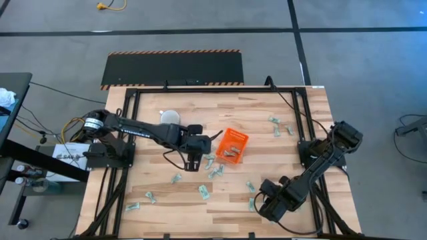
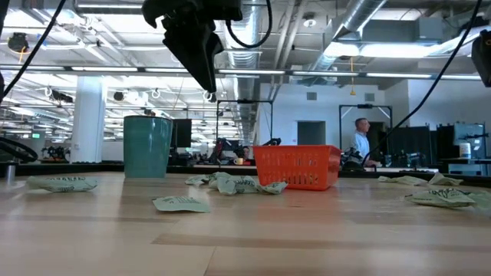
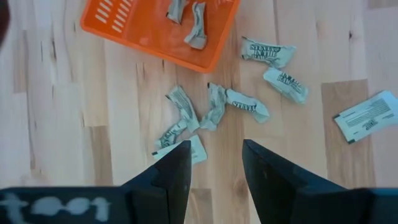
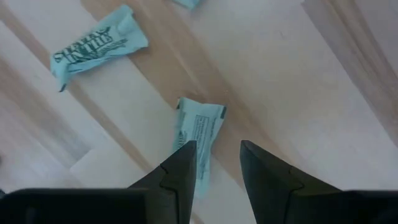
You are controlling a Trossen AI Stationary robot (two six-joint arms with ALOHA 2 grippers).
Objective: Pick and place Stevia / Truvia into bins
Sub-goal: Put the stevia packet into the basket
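Mostly crumpled pale-green sachets [image 3: 249, 106] beside orange basket [image 3: 127, 28]

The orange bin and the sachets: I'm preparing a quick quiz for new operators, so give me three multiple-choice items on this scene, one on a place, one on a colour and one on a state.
1. Where is the left gripper?
A. Above the table beside the orange bin
B. Inside the bin
C. Over the mug

2. What colour is the bin?
A. Blue
B. Orange
C. Black

3. What is the state of the right gripper?
A. Shut on a sachet
B. Open and empty above a sachet
C. Shut and empty

Answers:
1 A: the high view shows it next to the bin, above loose sachets.
2 B: every view that shows it shows it bright orange.
3 B: the right wrist view shows the fingers apart with nothing between them.
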